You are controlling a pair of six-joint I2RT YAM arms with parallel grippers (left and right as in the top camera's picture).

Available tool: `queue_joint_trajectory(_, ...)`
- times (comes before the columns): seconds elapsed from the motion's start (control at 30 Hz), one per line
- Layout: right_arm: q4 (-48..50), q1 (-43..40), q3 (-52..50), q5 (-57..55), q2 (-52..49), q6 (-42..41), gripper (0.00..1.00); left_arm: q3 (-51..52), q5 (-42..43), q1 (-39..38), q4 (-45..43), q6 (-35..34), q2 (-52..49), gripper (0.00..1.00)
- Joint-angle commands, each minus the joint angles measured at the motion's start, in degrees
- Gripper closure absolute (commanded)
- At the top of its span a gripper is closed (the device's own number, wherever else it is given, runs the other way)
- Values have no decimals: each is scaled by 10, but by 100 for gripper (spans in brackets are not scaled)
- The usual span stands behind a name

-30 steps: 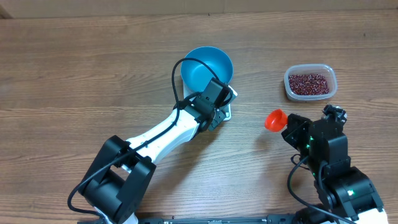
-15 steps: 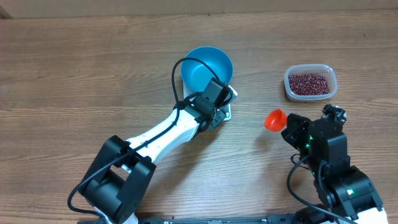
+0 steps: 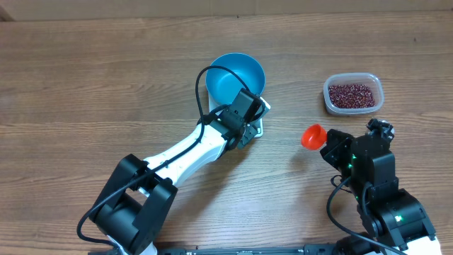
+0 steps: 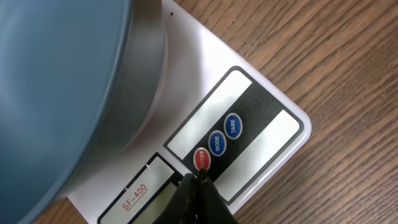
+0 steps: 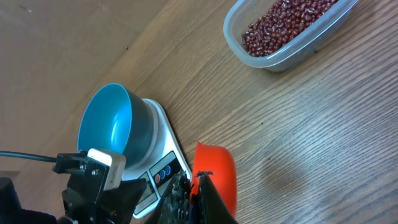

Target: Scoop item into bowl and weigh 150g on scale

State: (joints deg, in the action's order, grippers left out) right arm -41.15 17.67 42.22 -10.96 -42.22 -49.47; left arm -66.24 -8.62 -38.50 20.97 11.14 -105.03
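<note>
The blue bowl (image 3: 236, 76) stands on the white scale (image 3: 259, 128), which it mostly covers. My left gripper (image 4: 196, 180) is shut and empty, its closed tip down on the scale's (image 4: 205, 81) label panel at the red button (image 4: 202, 159), right beside the bowl (image 4: 56, 93). The dark red beans (image 3: 351, 93) fill a clear tub at the right. My right gripper (image 5: 194, 188) is shut on the handle of the orange scoop (image 5: 216, 177), held well above the table between scale (image 5: 163, 168) and tub. The scoop (image 3: 312, 136) shows no beans in it.
The clear tub (image 5: 283, 46) sits at the back right, about a hand's width from the scoop. The left arm (image 3: 191, 149) stretches diagonally from the front left up to the scale. Bare wooden tabletop lies on the left and in front.
</note>
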Motion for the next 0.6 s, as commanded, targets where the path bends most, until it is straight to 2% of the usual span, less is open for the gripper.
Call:
queue_joint_trajectory(0.0,5,2,16,-10,1,5,96,5,8,3,-3,2,-6,96)
queue_joint_trajectory(0.57,5,2,16,-10,1,5,96,5,9,7,-9,0,-25,96)
